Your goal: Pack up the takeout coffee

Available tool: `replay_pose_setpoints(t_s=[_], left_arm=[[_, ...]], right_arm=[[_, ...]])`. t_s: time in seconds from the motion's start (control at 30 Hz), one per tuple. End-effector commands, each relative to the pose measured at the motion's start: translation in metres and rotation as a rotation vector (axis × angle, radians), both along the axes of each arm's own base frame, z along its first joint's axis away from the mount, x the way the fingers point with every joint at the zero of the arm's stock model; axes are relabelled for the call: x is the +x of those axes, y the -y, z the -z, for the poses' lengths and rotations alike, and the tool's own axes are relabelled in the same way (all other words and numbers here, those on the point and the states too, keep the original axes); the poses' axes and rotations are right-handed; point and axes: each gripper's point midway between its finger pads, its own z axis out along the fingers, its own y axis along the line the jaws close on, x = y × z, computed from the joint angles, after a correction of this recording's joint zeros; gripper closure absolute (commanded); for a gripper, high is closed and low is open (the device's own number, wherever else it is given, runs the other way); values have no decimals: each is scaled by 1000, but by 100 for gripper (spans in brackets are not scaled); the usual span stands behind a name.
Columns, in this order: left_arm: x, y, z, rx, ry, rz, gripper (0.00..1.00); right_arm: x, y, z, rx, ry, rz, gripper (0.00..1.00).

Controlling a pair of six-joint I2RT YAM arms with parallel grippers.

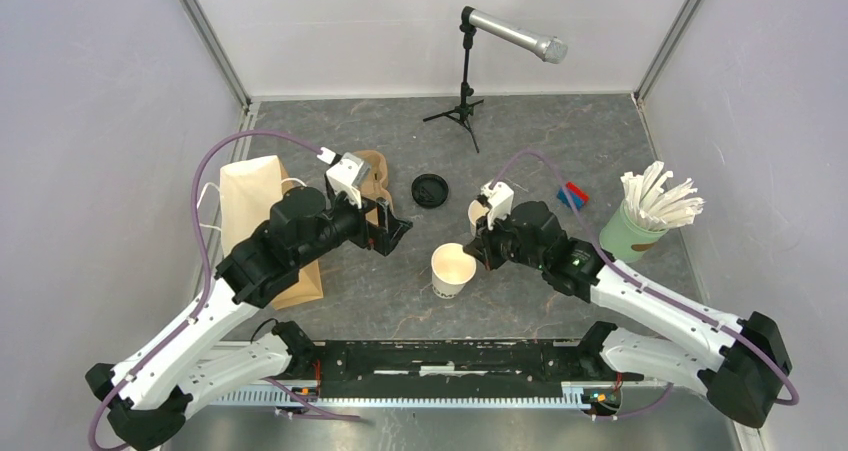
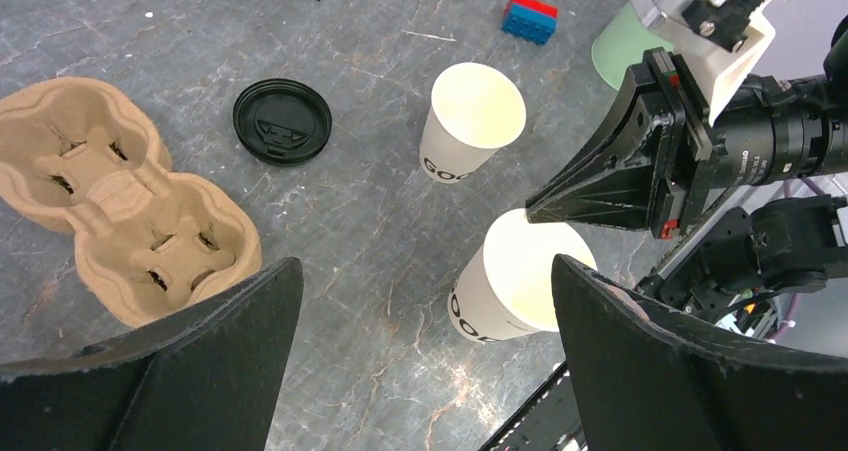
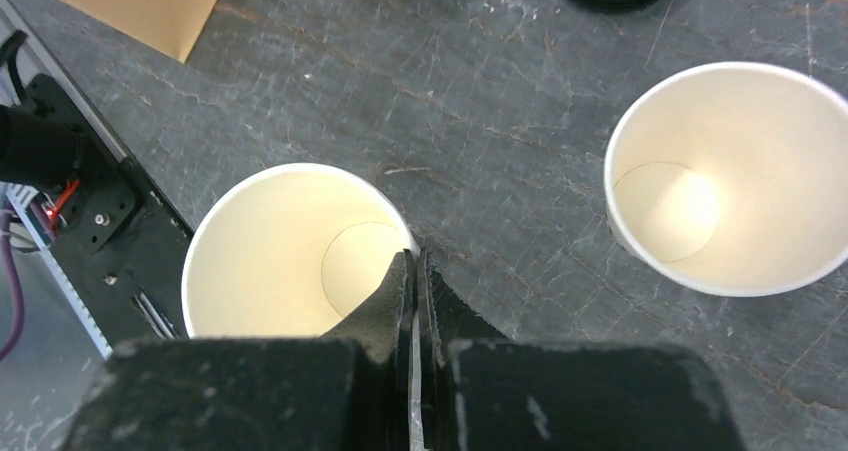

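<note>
Two white paper cups with dark lettering stand open and lidless on the table: a near cup [image 1: 452, 269] and a far cup [image 1: 477, 212]. One black lid [image 1: 430, 190] lies flat beside them. My right gripper [image 1: 475, 255] is shut on the near cup's rim [image 3: 280, 251], with one finger inside the cup and one outside [image 3: 415, 263]. The far cup [image 3: 730, 171] stands free to its right. My left gripper [image 2: 425, 271] is open and empty above bare table, between the carrier [image 2: 110, 201] and the near cup [image 2: 515, 286]. The far cup [image 2: 478, 111] and the lid [image 2: 283, 121] lie beyond it.
A brown cardboard cup carrier [image 1: 375, 176] and a brown paper bag [image 1: 255, 216] lie at the left. A pale green cup of white wrapped straws [image 1: 630, 233] stands at the right. A red and blue block [image 1: 573, 195] and a microphone stand [image 1: 465, 96] are at the back.
</note>
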Motion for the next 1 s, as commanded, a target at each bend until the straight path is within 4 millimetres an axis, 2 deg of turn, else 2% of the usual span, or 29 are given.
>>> replay_pose_setpoints(t_s=[0.0, 0.27, 0.43, 0.53, 0.73, 0.8, 0.97], left_arm=[[8, -3, -8, 22, 71, -10, 0], [9, -5, -3, 45, 75, -16, 0], [10, -8, 1, 61, 73, -26, 0], [12, -8, 5, 73, 68, -35, 0], [27, -6, 14, 114, -13, -104, 2], [36, -2, 16, 133, -47, -136, 4], [71, 14, 20, 203, -119, -227, 6]], right_arm=[[5, -5, 2, 4, 40, 39, 100], [9, 4, 23, -86, 51, 82, 97], [11, 5, 29, -101, 40, 92, 87], [13, 6, 21, -90, 52, 108, 79], [15, 17, -8, -74, 105, 152, 65], [16, 24, -16, -63, 125, 174, 60], [13, 39, -33, -6, 180, 226, 36]])
